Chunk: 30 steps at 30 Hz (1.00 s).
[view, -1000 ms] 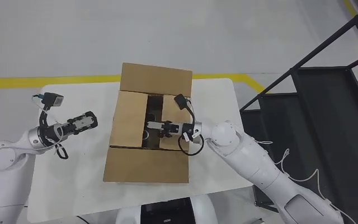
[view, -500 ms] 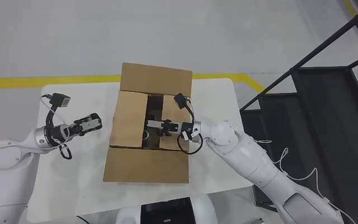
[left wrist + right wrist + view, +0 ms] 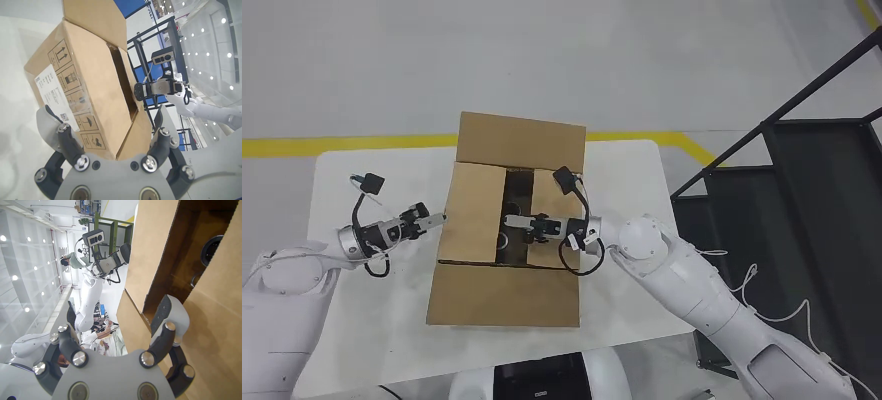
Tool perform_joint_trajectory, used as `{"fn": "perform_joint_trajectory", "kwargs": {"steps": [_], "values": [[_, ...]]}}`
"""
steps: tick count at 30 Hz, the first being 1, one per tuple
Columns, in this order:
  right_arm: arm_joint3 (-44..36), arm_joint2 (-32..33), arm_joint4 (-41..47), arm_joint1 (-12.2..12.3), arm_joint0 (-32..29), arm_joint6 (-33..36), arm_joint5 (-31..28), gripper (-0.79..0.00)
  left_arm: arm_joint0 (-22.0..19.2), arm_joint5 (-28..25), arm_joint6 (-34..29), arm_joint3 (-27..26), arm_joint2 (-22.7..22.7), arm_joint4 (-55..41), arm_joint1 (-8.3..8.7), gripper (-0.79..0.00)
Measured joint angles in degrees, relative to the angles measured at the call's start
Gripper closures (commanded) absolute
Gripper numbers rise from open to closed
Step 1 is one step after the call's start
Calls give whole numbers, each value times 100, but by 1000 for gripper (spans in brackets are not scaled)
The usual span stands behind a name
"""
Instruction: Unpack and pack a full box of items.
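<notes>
The cardboard box [image 3: 474,212] is seen at the centre of the top view on the white counter [image 3: 372,310], with dark round items [image 3: 210,250] glimpsed inside. The left tool [image 3: 434,216] is held wide open and empty just beside the box's left-of-frame side. The right tool [image 3: 512,222] is spread open over the gap between the flaps, with nothing gripped.

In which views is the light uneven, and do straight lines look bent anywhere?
Top view: even light on the table, deep shadow inside the box. Left wrist view: ceiling lamps glare as white dots; the rack has curving bars. Right wrist view: lamps glare on the ceiling; box interior dim.
</notes>
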Motion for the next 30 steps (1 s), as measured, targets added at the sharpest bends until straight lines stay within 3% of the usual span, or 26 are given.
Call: {"fn": "perform_joint_trajectory", "kwargs": {"steps": [18,24,30], "values": [[0,0,0,0,0,0,0,-785,-744,-220,-468,562,1402,-682,-311,-785],[-11,3,-2,0,-10,-15,0,-785,-943,-290,-344,773,1441,-685,-341,-785],[-130,207,-103,26,-67,5,86,-785,-817,-363,-168,821,1072,-660,-247,-785]]}}
